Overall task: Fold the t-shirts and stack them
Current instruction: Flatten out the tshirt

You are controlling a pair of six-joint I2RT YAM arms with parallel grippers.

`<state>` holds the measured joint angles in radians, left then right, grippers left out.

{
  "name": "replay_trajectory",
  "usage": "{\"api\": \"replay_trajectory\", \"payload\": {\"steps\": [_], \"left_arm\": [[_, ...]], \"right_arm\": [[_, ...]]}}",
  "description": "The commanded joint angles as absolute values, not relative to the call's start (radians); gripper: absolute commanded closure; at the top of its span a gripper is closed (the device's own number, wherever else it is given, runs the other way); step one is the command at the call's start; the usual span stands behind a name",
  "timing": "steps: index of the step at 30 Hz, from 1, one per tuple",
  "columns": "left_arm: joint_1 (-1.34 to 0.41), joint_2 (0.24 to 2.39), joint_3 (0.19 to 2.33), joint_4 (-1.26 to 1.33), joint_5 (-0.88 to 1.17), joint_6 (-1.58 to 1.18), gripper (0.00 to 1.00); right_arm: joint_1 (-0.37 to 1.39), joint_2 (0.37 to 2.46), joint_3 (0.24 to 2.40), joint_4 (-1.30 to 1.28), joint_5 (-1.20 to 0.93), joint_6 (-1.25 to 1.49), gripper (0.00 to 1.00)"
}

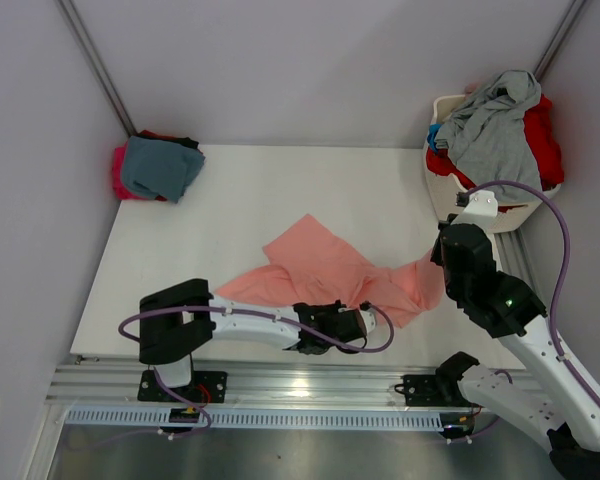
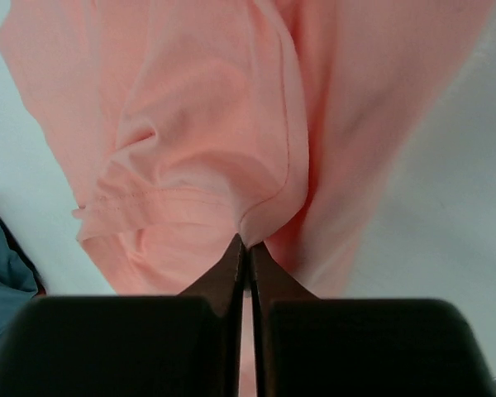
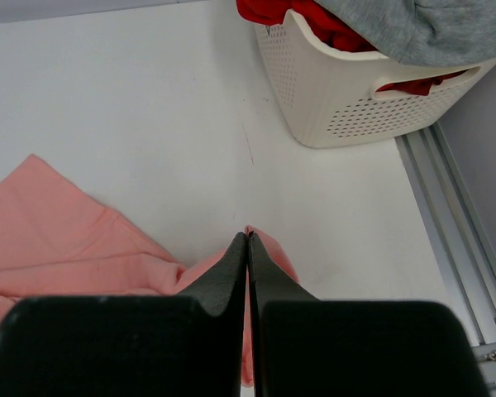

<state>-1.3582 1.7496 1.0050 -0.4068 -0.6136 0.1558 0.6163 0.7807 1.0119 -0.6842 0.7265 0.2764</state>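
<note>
White table (image 1: 280,185) is carrying crumpled pink shirt (image 1: 325,265); left gripper (image 2: 246,241) and right gripper (image 3: 247,236) are both pinching its edges, jaws clamped on cloth.

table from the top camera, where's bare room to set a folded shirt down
Widest bare patch: far middle of the table, between the folded pile and basket. Also the near-left strip beside the pink shirt. Crowded near centre, where left gripper and right gripper pinch it.

The left arm (image 1: 250,322) and right arm (image 1: 540,348) had white link shells, black joints and looped purple cables (image 1: 520,184) above the silver aluminium rail (image 1: 310,385); the fingers (image 2: 223,281) were black wedges.
</note>
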Motion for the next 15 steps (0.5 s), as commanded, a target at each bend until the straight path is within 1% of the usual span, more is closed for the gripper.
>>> {"api": "replay_trajectory", "payload": {"steps": [1,10,15], "left_arm": [[-1.345,1.756,1.052,-0.402,-0.598,0.147,0.99],[-1.327,1.671,1.052,-0.442,-0.667,0.155,0.99],[-1.255,1.554,1.058,-0.498,-0.767,0.166,1.00]], "right_arm": [[0.623,0.772,1.008,-0.673,0.752,0.272,1.00],[0.623,0.778,1.006,-0.666,0.752,0.273,1.00],[0.623,0.778,1.011,-0.655,0.759,0.264,1.00]]}}
